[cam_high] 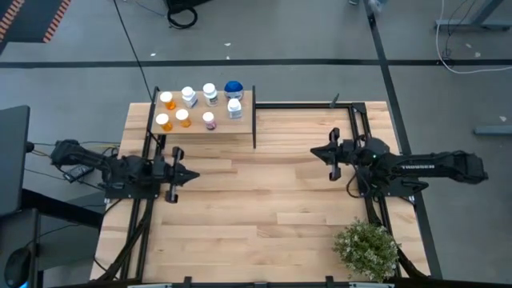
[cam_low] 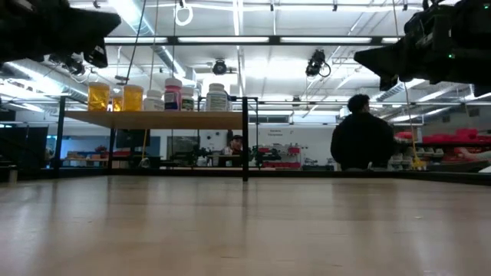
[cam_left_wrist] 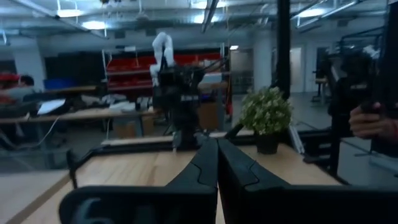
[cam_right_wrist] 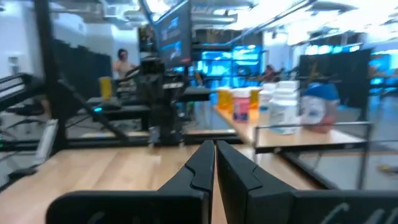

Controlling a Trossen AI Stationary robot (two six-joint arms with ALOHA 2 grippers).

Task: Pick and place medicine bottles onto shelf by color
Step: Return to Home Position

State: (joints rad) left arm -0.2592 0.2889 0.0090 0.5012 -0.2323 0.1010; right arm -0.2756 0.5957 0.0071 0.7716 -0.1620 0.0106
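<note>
Clustering white-capped medicine bottles (cam_high: 210, 94), light-wood shelf (cam_high: 232, 129)

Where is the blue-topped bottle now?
In the high view, the blue-topped bottle stands on the shelf, at its far right corner, beside a white bottle.

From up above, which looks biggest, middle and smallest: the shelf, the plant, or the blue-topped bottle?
1. shelf
2. plant
3. blue-topped bottle
The differences are plain, so no ties.

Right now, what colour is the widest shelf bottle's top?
Blue; the widest bottle shows best in high view.
</note>
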